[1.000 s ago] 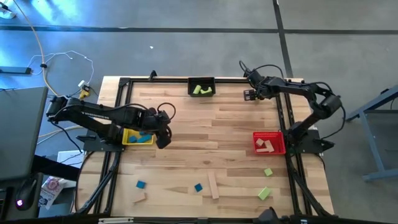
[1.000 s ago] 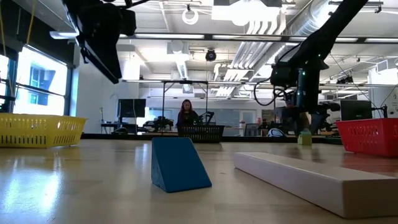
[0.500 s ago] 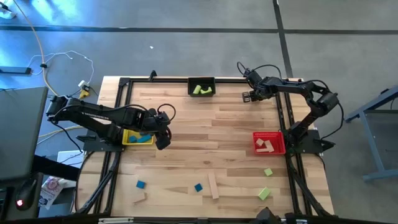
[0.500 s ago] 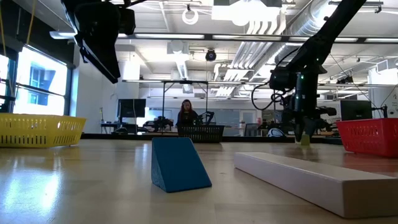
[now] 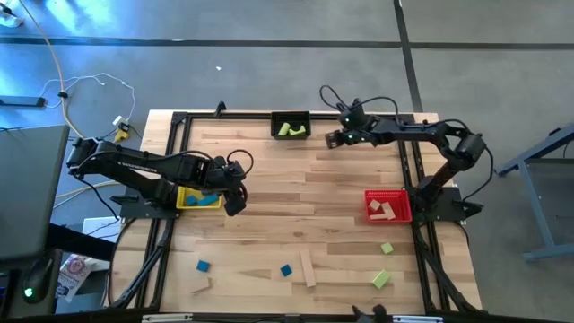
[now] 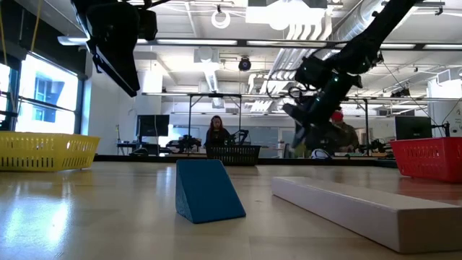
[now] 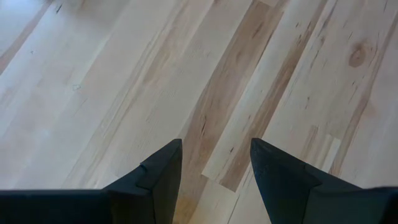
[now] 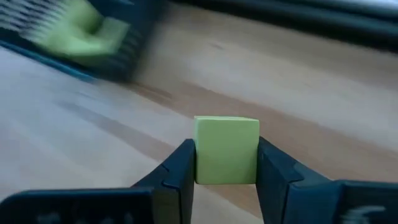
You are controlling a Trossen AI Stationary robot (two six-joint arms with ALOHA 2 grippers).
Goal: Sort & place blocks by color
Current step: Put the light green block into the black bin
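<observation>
My right gripper [image 5: 330, 140] is shut on a lime green cube [image 8: 226, 151] over the far part of the table, just right of the black bin [image 5: 290, 126], which holds green blocks [image 8: 87, 31]. My left gripper [image 5: 235, 206] stands open over bare wood [image 7: 214, 146] beside the yellow bin [image 5: 199, 198], which holds blue blocks. Loose on the near part of the table lie blue blocks [image 5: 203, 266] [image 5: 286, 270], a wooden bar [image 5: 308, 267], a small wooden piece [image 5: 201, 284] and green blocks [image 5: 387, 248] [image 5: 381, 279]. My right gripper pinches the green cube by two opposite side faces [image 8: 200, 155] between its two fingers. The fingers slant down from the table's right side. The cube sits square between them, clear of the table.
A red bin [image 5: 387, 205] with wooden pieces stands at the right edge. In the low view a blue wedge [image 6: 207, 189] and the wooden bar [image 6: 361, 209] lie close to the camera. A person [image 6: 216, 133] sits in the room behind. The table's middle is bare wood.
My right gripper came down over a green cube lying at the far right of the table, shut on it and lifted it. It then swung toward the table's left, to beside the black bin, tipping as it went.
</observation>
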